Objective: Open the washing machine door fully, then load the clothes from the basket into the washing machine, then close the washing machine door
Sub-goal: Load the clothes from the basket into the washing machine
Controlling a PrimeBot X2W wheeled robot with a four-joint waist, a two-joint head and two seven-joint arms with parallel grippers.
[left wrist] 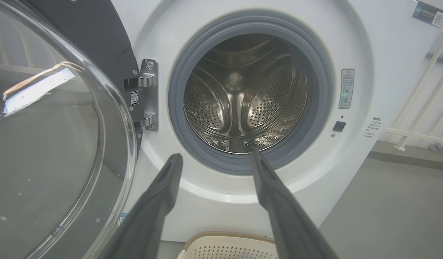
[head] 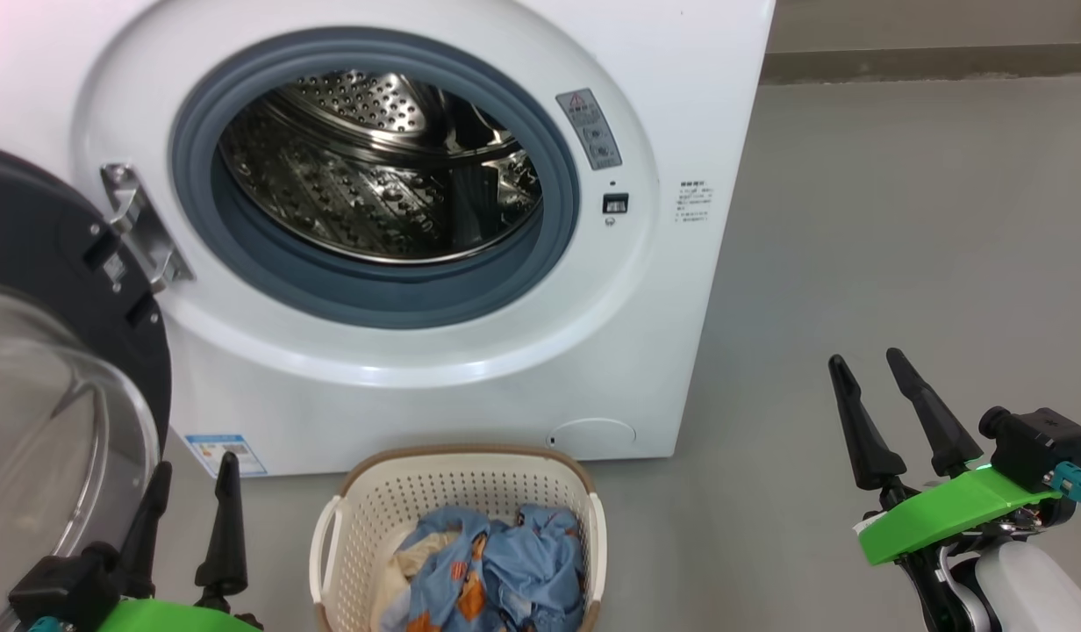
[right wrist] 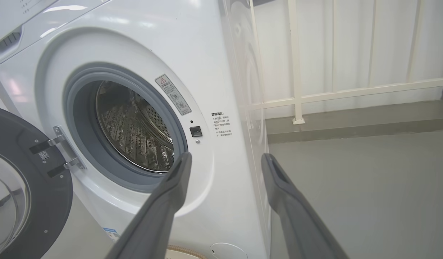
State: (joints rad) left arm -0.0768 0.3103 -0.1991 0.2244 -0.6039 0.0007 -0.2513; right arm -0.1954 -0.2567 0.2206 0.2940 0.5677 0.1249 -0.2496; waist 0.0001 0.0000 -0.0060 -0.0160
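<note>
The white washing machine stands ahead with its grey gasket and steel drum exposed. Its black door, with a bulging glass bowl, is swung wide to the left on its hinge. On the floor in front sits the cream basket, holding the clothes, blue bear-print fabric with a cream piece. My left gripper is open at the lower left, beside the door glass and left of the basket. Open and empty, my right gripper hangs over bare floor right of the machine.
Grey floor stretches to the right of the machine. A white railing and a low ledge run along the wall behind. The open door takes up the space at the left.
</note>
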